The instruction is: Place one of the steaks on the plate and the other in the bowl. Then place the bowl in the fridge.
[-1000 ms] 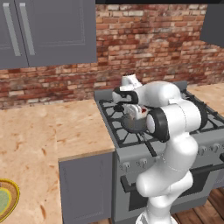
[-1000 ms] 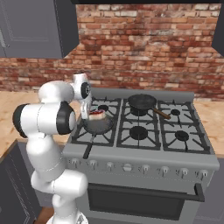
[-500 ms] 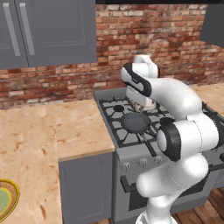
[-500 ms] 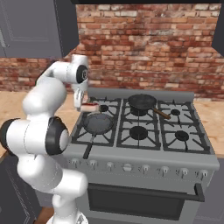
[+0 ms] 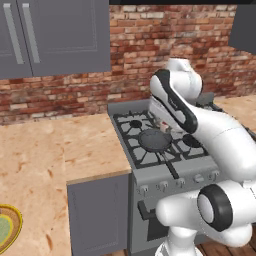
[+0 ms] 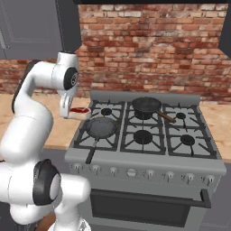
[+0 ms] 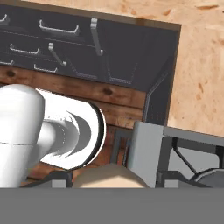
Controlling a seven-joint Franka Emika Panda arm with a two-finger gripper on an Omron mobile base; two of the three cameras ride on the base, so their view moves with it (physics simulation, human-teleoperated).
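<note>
steak: we've got the red one [image 6: 79, 110] clamped in the jaws, hanging over the stove's left edge, near the bench [image 5: 55, 150].
gripper [image 6: 76, 113]: a second ago it was down at the near-left pan [image 6: 101, 127]; now it's up and off to the left.
pan: looks empty now.
meaning: pickup looks done, plate or bowl next.

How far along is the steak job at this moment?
Done: little. The front pan is empty, and the visible part of the dish bears no steak. In hand: the claw appears to hold a red steak beside that pan. Left: setting it down, moving the second steak, then putting the bowl into the fridge.
</note>
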